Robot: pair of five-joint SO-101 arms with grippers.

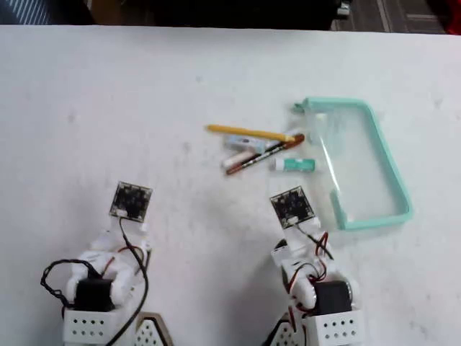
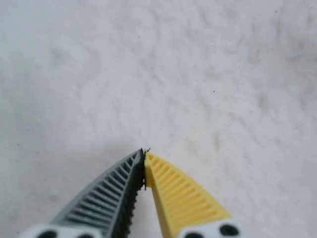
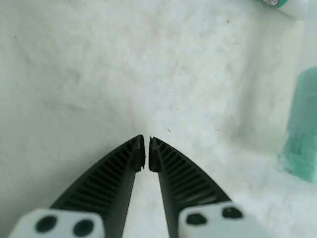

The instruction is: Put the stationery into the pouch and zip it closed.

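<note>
Nothing done yet. The stationery (image 1: 252, 146) lies loose on the desk (image 1: 144, 86) just beside the pouch (image 1: 389, 157), none inside; loading and zipping remain. Left claw (image 2: 144, 154) and right claw (image 3: 146, 148) are pressed together, empty.

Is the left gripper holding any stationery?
No, the left gripper is shut on nothing, above the white table.

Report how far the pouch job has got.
Nothing looks done: the yellow pencil, brown pen and green-and-white tube lie on the table beside the pouch, none inside. Nothing in hand: left gripper and right gripper are shut and empty. All loading and the zipping remain.
</note>
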